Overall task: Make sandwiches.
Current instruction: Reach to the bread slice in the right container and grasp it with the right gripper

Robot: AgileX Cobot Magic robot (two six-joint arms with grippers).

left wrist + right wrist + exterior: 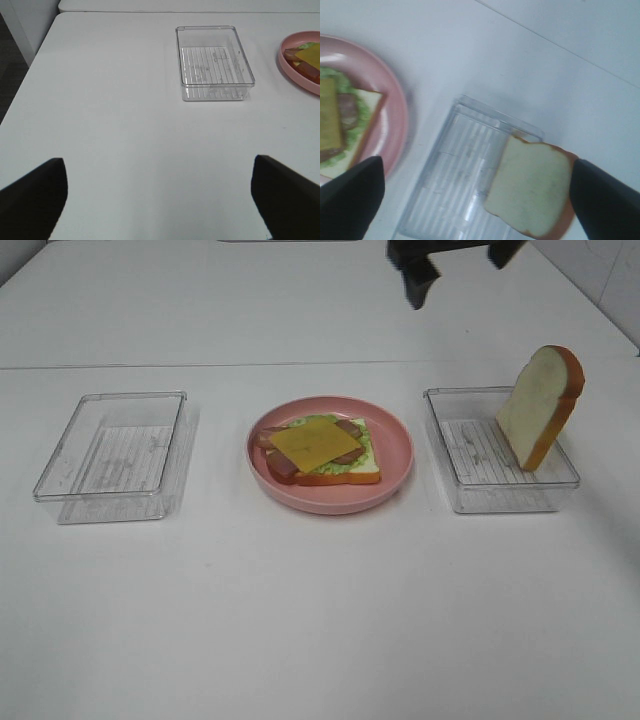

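Note:
An open-faced sandwich (320, 452) lies on the round pink plate (395, 445): one bread slice, green lettuce, bacon strips and a yellow cheese slice (313, 444) on top. A second bread slice (540, 405) stands on edge in the right clear tray (500, 485), leaning on its right wall. My right gripper (455, 265) hangs high above the table's far side, open, with nothing in it. In the right wrist view its fingers (355, 192) frame the bread slice (530, 192) and tray (455, 175) far below. My left gripper (157, 167) is open over bare table.
An empty clear tray (115, 455) sits left of the plate, also in the left wrist view as the tray (215, 62), with the plate's rim (295, 70) beside it. The table's left edge (30, 70) drops off to a dark floor.

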